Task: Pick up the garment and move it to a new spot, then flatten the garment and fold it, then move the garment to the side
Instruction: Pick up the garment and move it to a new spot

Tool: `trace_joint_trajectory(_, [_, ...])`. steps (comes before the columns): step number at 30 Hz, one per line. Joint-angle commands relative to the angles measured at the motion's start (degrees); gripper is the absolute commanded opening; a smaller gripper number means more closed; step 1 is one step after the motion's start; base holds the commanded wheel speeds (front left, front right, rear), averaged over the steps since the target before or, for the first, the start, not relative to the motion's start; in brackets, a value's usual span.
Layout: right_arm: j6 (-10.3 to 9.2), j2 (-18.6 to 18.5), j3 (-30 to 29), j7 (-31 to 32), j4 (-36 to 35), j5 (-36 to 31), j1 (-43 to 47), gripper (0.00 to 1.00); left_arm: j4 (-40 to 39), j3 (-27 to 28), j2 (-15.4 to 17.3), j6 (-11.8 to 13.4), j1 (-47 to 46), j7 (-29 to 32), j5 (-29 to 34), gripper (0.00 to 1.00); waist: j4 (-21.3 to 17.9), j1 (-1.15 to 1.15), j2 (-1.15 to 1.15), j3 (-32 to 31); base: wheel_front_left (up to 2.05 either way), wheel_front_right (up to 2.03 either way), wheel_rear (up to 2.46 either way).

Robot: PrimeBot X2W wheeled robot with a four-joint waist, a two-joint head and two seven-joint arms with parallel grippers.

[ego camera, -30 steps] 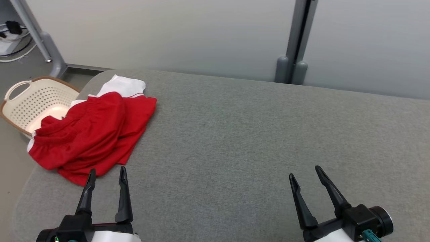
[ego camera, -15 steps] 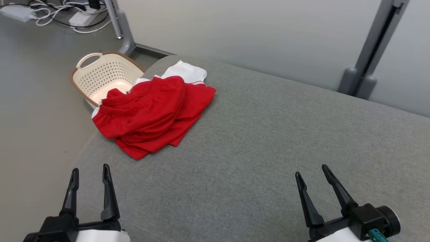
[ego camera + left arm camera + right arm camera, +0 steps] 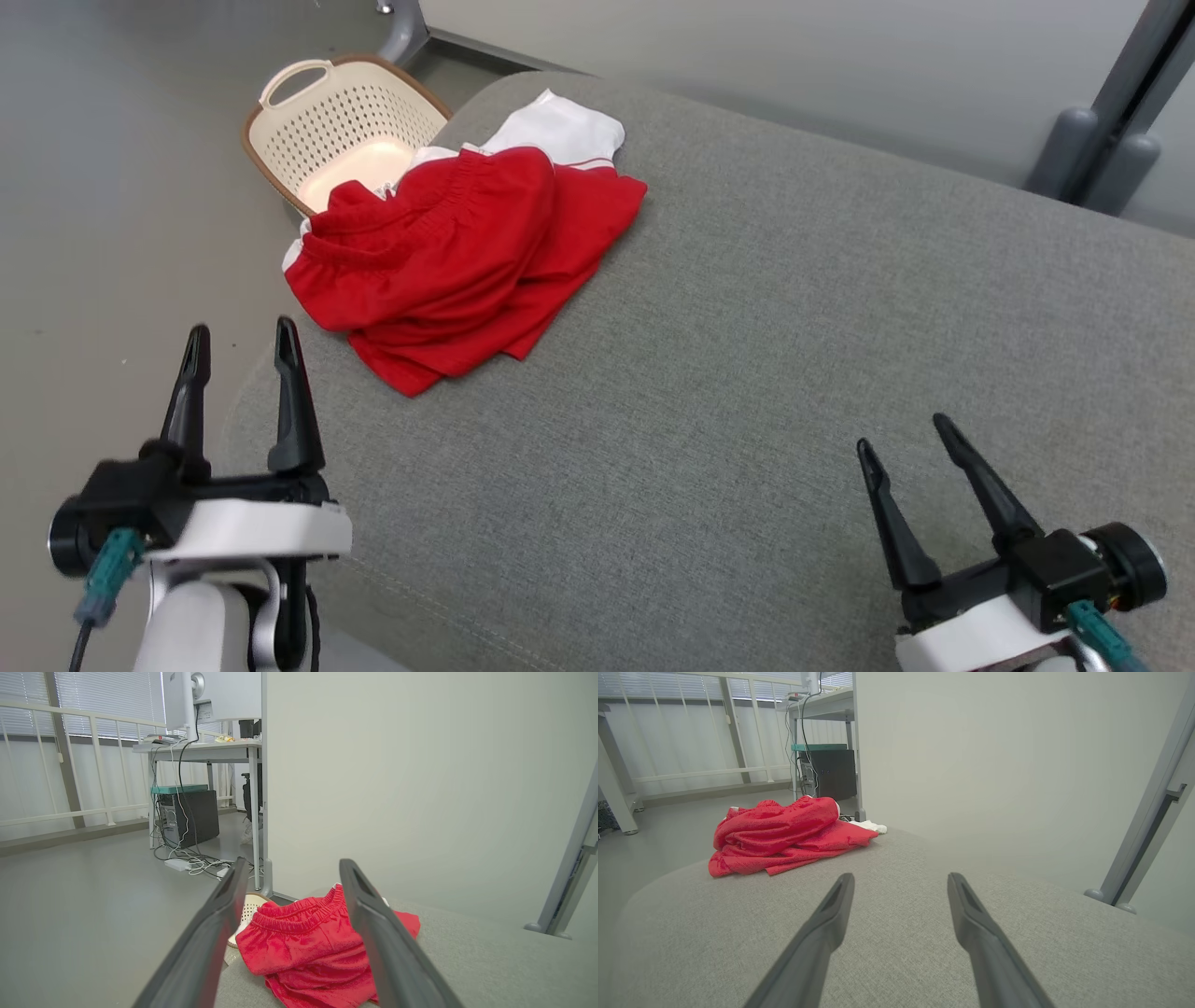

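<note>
A crumpled red garment with a gathered elastic waistband and a white panel at its far end [image 3: 467,252] lies in a heap on the far left corner of the grey fabric-covered table [image 3: 794,327]. Its red folds are stacked in loose layers, and the white part lies flat against the table's rounded back edge. The garment's left side reaches the table's rim. In the head view it overlaps a cream perforated plastic basket with a brown rim [image 3: 345,131], which stands on the grey floor just beside that corner.

The left gripper [image 3: 241,327] hovers at the table's left edge, near the garment but apart from it. Its two long dark fingers are spread wide with nothing between them, the outer one over the floor and the inner one about over the rim. In the left wrist view the red cloth shows between the fingers, farther ahead and untouched.

The right gripper [image 3: 904,433] hangs over bare grey fabric at the near right, well apart from the garment. Its jaws are likewise released and empty. In the right wrist view the red heap lies ahead and to the left of its parted fingers.

Behind the table stands a pale wall panel with a grey metal post [image 3: 1111,121] at the right. Beyond it, in the left wrist view, a desk has a black computer tower [image 3: 187,816] and loose cables beneath it.
</note>
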Motion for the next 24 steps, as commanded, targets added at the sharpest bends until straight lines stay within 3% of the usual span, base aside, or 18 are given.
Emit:
trace_joint_trajectory(1, [-0.04, -1.4, -0.5, -0.3, -0.8, -0.5, -1.5, 1.0, 3.0, 0.7, 0.2, -1.8, -4.4, 0.0, 0.7, 1.0, -1.6, 0.0, 0.0, 3.5, 0.0, 0.0, 0.0])
trace_joint_trajectory(6, [-0.04, -5.3, -2.1, -0.3, -2.2, -0.9, -3.1, 1.0, 20.3, 0.9, 2.6, -6.1, -20.6, 1.1, -0.5, 1.0, -3.8, 0.0, 0.0, 9.1, 0.0, 0.0, 0.0])
trace_joint_trajectory(13, [-0.04, -8.0, -2.6, -0.3, -3.9, -0.8, -5.9, 1.0, 40.8, 3.4, 6.3, -9.0, -40.7, 13.9, -9.8, 1.0, -9.1, 0.0, 0.0, 15.0, 0.0, 0.0, 0.0])
trace_joint_trajectory(20, [-0.04, -9.5, -3.6, -0.3, -5.3, -1.0, -7.2, 1.0, 49.6, 1.1, 9.2, -9.5, -50.4, 25.4, -16.6, 1.0, -13.0, 0.0, 0.0, 19.5, 0.0, 0.0, 0.0])
trace_joint_trajectory(24, [-0.04, -10.1, -3.5, -0.3, -5.8, -1.0, -8.0, 1.0, 53.4, -3.3, 13.7, -9.5, -54.1, 29.5, -16.5, 1.0, -15.7, 0.0, 0.0, 22.2, 0.0, 0.0, 0.0])
